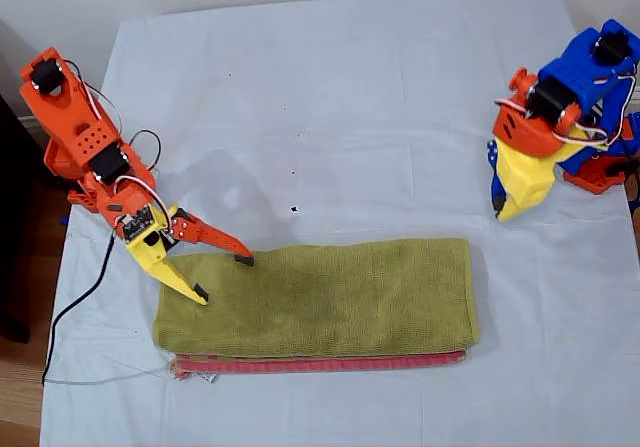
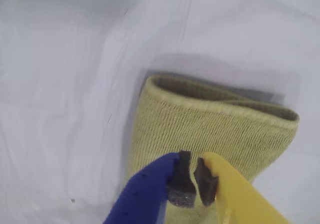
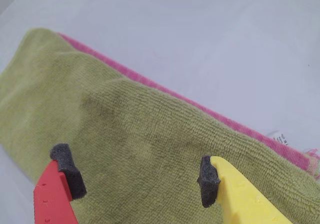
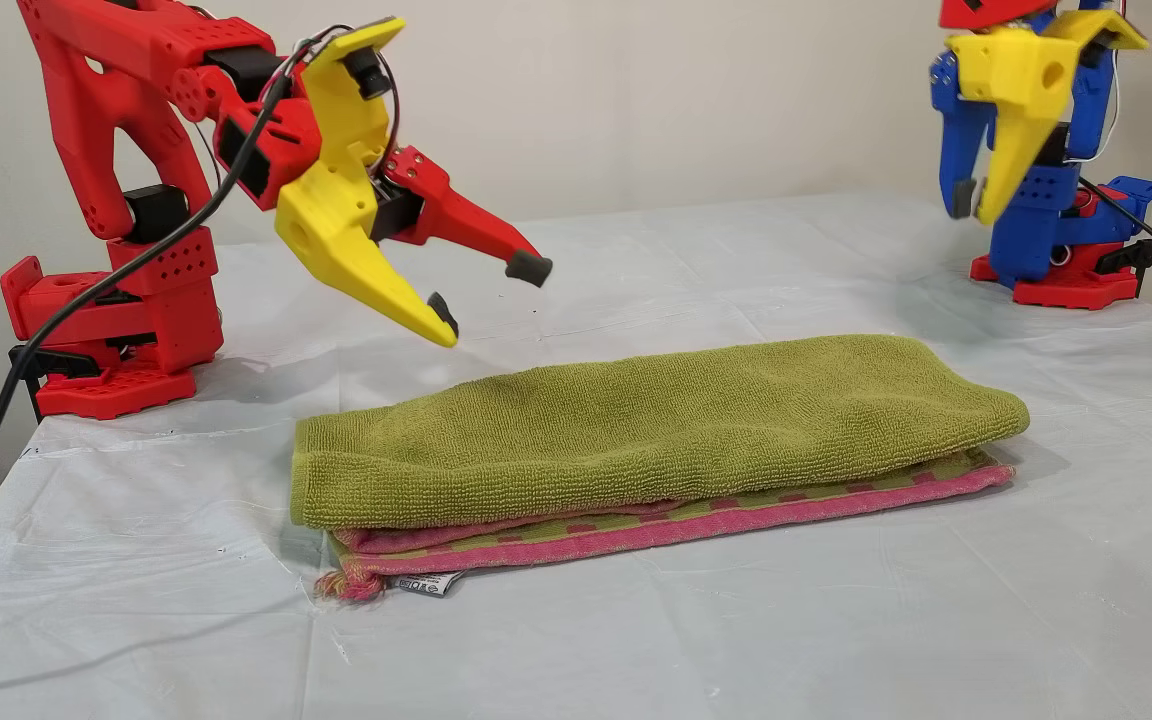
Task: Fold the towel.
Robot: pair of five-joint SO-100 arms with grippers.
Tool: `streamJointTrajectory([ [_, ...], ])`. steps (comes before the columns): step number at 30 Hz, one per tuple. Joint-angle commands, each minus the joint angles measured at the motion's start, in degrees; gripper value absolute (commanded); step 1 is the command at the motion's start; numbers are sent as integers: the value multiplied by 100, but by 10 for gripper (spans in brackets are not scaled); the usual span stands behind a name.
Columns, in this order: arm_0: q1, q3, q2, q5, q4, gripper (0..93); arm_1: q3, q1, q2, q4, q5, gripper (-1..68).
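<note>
In the exterior view, the towel [image 1: 320, 302] is seen folded long on the table [image 1: 330, 107]. In the first wrist view, the first end effector [image 2: 192, 181] is nearly closed, empty. In the second wrist view, the second end effector [image 3: 137, 176] is held wide above the towel, ready for grabbing.

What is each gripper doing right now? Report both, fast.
My first gripper: shut, holding nothing, raised clear of the towel.
My second gripper: open, empty, hovering above the towel's end.
</note>
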Motion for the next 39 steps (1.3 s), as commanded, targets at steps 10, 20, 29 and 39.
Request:
streamJointTrajectory([
  [10,-527,-325,1556,853,1573,1,-1652,2338,721,-1846,-8728,2],
  [20,-633,-114,1749,809,1644,1,2276,3357,3612,-3683,-11013,2],
  [29,-765,-193,1784,703,1898,1,6548,3691,5106,-5651,-11602,3],
  [39,-782,-387,1345,765,1775,1,10002,3727,6732,-7550,-10705,3],
])
